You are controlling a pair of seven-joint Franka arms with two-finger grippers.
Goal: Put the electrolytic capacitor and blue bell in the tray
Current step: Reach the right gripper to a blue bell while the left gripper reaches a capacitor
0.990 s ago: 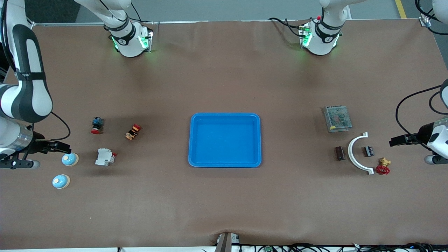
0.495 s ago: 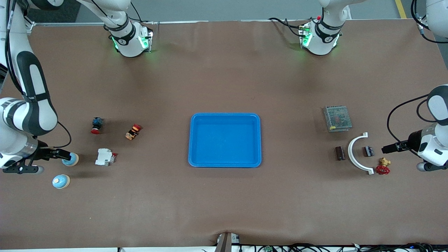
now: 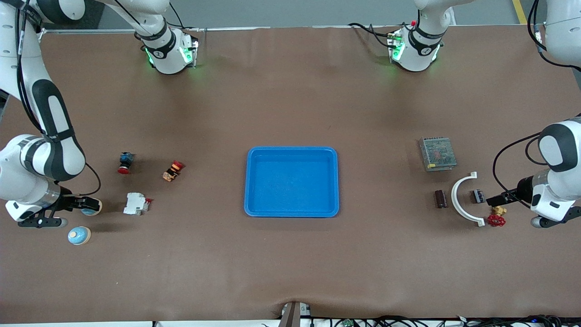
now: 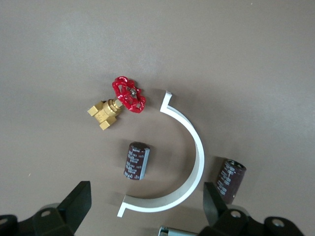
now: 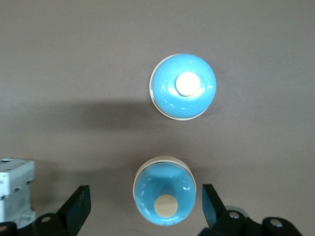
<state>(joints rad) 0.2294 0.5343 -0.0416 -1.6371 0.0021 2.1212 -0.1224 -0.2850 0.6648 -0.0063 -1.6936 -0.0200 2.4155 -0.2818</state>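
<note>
- Blue tray (image 3: 292,181) mid-table, nothing in it; the landmark for everything below.
- Right gripper (image 3: 86,203) toward the right arm's end from the tray, fingers spread wide, over the blue bell (image 5: 163,197); the bell sits between the fingertips (image 5: 78,206), no contact seen.
- Second blue bell (image 3: 79,235) just beside the first, nearer the front camera.
- White breaker (image 3: 136,203) between the bells and the tray.
- Left gripper (image 3: 492,200) toward the left arm's end from the tray, fingers spread, holding nothing, over the small capacitor (image 4: 136,161).
- That capacitor lies inside the curve of a white arc bracket (image 3: 460,200); brown capacitor (image 3: 440,199) lies outside the arc, on the tray's side.
- Red-handled brass valve (image 4: 120,101) near the arc's end.
- Grey mesh box (image 3: 437,153) farther from the front camera than the capacitors.
</note>
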